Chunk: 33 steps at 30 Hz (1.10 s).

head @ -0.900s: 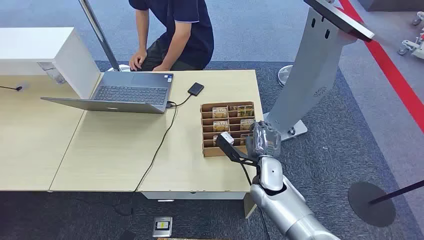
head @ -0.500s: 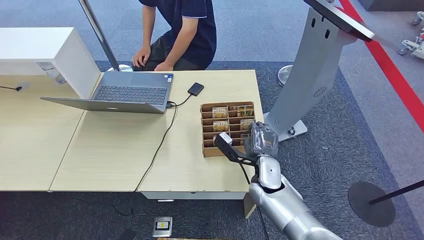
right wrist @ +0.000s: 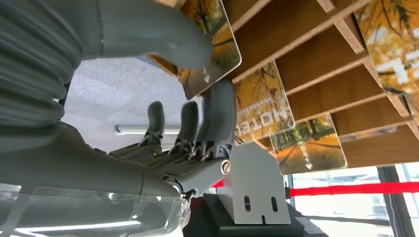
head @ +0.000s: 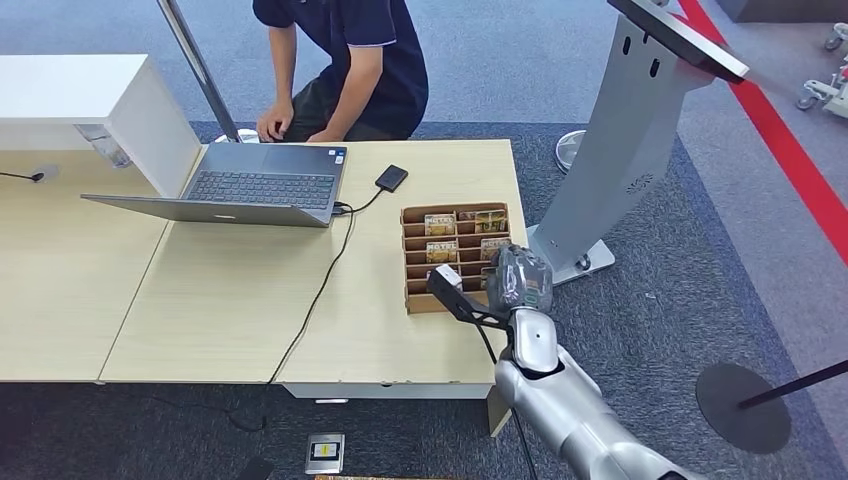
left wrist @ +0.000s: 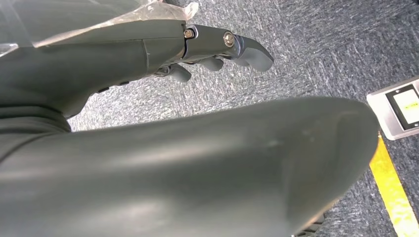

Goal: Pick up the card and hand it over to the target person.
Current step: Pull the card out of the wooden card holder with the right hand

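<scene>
Right hand: over the near right corner of the card rack, at the bench edge. In the right wrist view the thumb and a finger pinch one card, an autumn-tree print, its edge raised off the wooden slots just beside the hand.

Other cards: seated in the rack's slots beyond the fingers, some marked MOTEL.

Left hand: hangs over grey carpet, fingers apart, holding nothing.

Laptop: well apart from the right hand, across the bench.

Person: seated beyond the bench, past the laptop.

Kiosk stand: on the floor just beyond the right hand.
</scene>
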{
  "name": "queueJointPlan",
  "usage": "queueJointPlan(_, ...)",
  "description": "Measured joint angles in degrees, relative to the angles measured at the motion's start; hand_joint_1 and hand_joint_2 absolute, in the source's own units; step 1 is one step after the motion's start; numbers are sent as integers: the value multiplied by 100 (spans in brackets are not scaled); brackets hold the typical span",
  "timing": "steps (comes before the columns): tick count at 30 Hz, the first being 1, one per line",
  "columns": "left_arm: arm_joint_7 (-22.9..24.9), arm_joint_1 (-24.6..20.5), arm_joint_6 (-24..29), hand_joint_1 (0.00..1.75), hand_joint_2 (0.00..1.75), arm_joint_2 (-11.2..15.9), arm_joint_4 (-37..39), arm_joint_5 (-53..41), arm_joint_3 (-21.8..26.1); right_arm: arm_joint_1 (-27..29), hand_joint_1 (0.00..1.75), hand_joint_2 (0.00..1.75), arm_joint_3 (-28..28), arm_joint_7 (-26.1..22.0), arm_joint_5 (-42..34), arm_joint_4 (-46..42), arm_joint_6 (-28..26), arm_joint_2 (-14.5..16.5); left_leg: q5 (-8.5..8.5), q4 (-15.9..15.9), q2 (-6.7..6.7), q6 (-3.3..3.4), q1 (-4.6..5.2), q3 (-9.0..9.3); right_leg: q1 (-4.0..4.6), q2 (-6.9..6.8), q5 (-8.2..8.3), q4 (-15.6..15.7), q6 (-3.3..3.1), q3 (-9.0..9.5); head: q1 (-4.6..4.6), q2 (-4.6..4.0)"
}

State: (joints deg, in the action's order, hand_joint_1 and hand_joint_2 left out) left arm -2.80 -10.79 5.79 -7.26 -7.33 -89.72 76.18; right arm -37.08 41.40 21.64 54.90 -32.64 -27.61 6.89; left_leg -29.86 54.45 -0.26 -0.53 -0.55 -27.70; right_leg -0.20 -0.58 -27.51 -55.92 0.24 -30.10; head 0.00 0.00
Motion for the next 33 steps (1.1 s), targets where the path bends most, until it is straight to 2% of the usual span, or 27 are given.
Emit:
queueJointPlan(5, -16, 0, -2, 0, 0, 1, 0, 7, 11, 15, 138, 175, -10, -1, -15, -9, 11, -13, 2, 0, -1, 0, 0, 0, 0, -1, 3, 2, 1, 0, 0, 0)
queueJointPlan(13, -39, 19, -10, 0, 0, 15, 1, -4, 11, 32, 141, 175, -40, -36, -76, 11, 47, -20, 5, -3, -2, 1, 0, 1, 0, -1, 5, 4, 1, 2, 0, 0)
queueJointPlan(15, -48, 21, -74, 0, 0, 33, 10, 29, 44, 35, 147, 175, -41, -52, -96, 29, 89, -25, 2, -1, -3, 1, 0, 4, 0, -3, 2, 2, 1, 6, 0, 0)
queueJointPlan(19, -126, 19, -316, 0, 175, 80, 22, 12, -17, 37, 161, 175, -29, -93, -133, 57, 169, -31, 3, -2, -3, 0, 0, 5, 1, -3, 3, 3, 0, 6, 0, 0)
queueJointPlan(21, -89, 13, -306, 0, 175, 84, -4, 25, -72, 30, 162, 175, -29, -113, -158, 57, 199, -32, 6, -4, -3, 0, -1, 3, 1, -3, 6, 5, 0, 5, 0, 0)
queueJointPlan(27, -165, -31, -262, 0, 175, 106, -7, 334, 251, 12, 162, 175, -96, -399, -435, -313, 369, -137, 5, 0, -5, 0, -1, 3, 2, -6, 4, 2, 0, 4, 0, 0)
queueJointPlan(31, -155, -16, -286, 0, 175, 109, -4, 323, 315, -45, 162, 175, -85, -644, -936, -1234, 881, -344, 3, 6, -3, 0, -1, 1, 1, -3, 3, -4, 0, 0, 0, 0)
queueJointPlan(33, -160, -4, -292, 0, 175, 111, -4, 306, 350, -80, 162, 175, -33, -604, -1203, -1830, 1197, -488, 1, 11, -1, 0, 0, -6, 0, -1, 2, -10, 0, -8, 0, 0)
